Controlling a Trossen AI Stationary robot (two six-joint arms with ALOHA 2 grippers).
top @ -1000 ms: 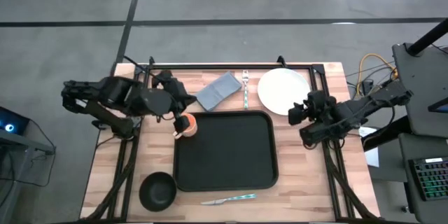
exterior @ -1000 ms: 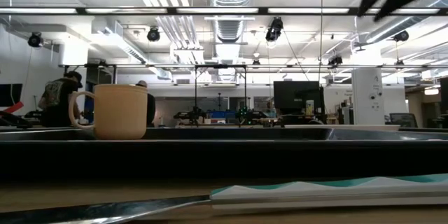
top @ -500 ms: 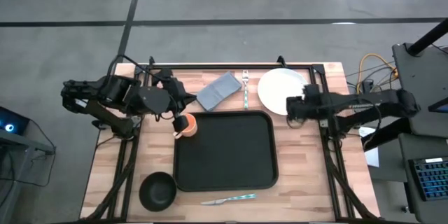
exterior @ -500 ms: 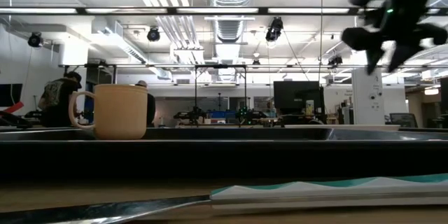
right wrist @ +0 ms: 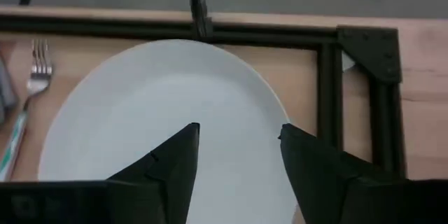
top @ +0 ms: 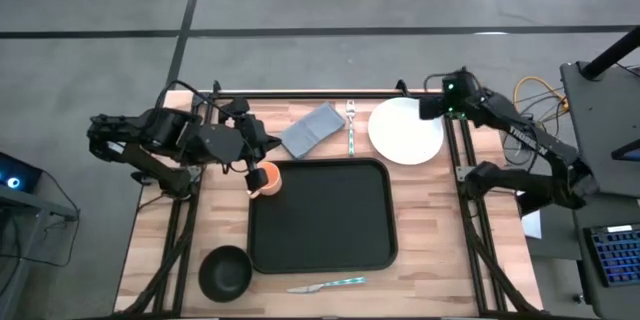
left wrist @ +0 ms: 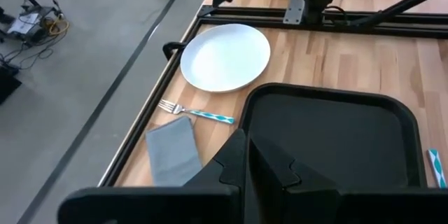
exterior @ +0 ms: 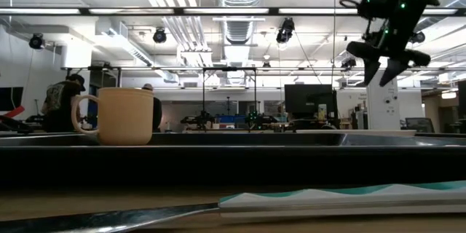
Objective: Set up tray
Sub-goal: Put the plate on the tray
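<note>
The tray point(top: 320, 216) lay at table centre. The right gripper point(top: 432, 107), fingers spread and empty, hovered over the white plate point(top: 404, 131), beyond the tray's far right corner.

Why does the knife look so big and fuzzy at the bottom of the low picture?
In the low view the knife lies right by the camera, so it looms large and soft; the mug farther back looks sharper. In the high view the knife looks small.

Bright overhead ceiling lights, blurred low foreground
</note>
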